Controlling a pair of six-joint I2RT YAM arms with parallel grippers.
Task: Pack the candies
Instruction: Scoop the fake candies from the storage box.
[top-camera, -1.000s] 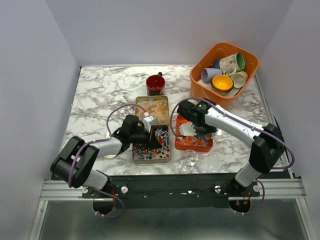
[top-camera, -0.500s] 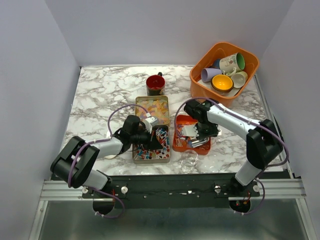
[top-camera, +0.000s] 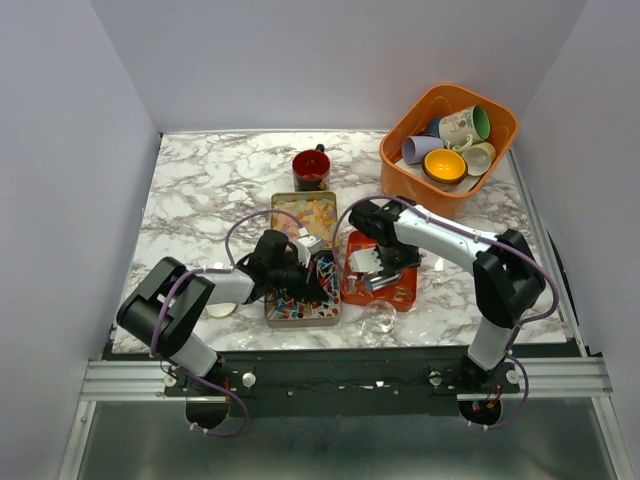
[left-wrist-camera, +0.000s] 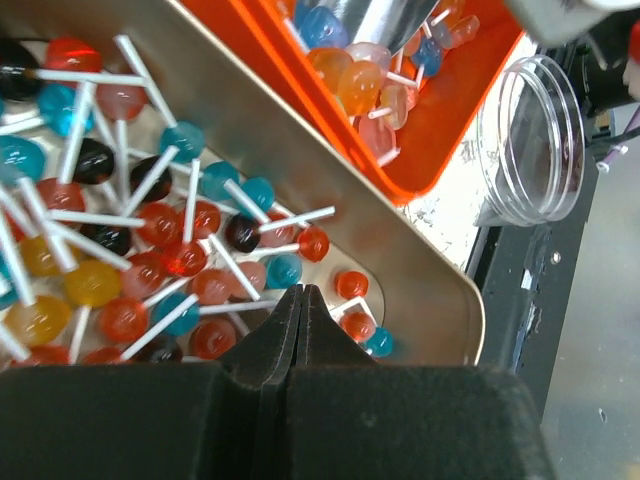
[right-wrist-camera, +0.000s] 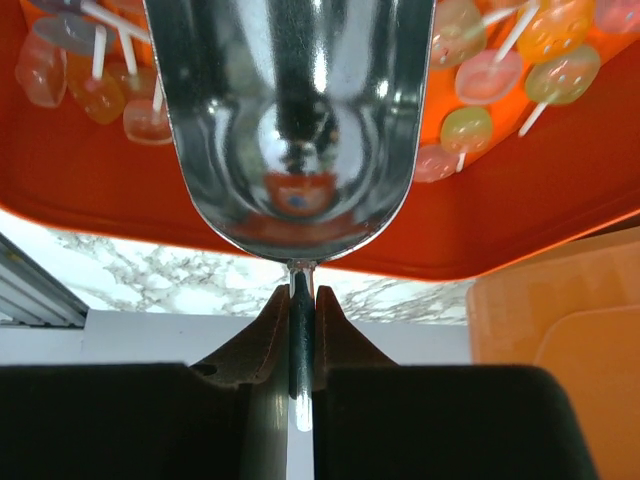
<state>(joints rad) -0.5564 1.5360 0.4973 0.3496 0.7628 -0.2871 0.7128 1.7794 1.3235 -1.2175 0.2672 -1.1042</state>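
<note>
Right gripper (right-wrist-camera: 302, 300) clamped on the thin stem of a shiny metal scoop (right-wrist-camera: 295, 120), bowl in the smooth orange tray (right-wrist-camera: 560, 210).
Left gripper (left-wrist-camera: 300, 300) pinched shut, empty, over glossy round stick candies (left-wrist-camera: 150, 250) in the metal tin (left-wrist-camera: 400, 270); more candies in the tray at the tin's 3 o'clock.

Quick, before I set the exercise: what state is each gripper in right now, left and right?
Left gripper: closed, nothing between its fingers.
Right gripper: closed on the handle of the metal scoop.

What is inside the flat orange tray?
Unwrapped translucent lollipops and a metal scoop held by the right fingers. The scoop covers much of the tray, so anything beneath it cannot be seen.
</note>
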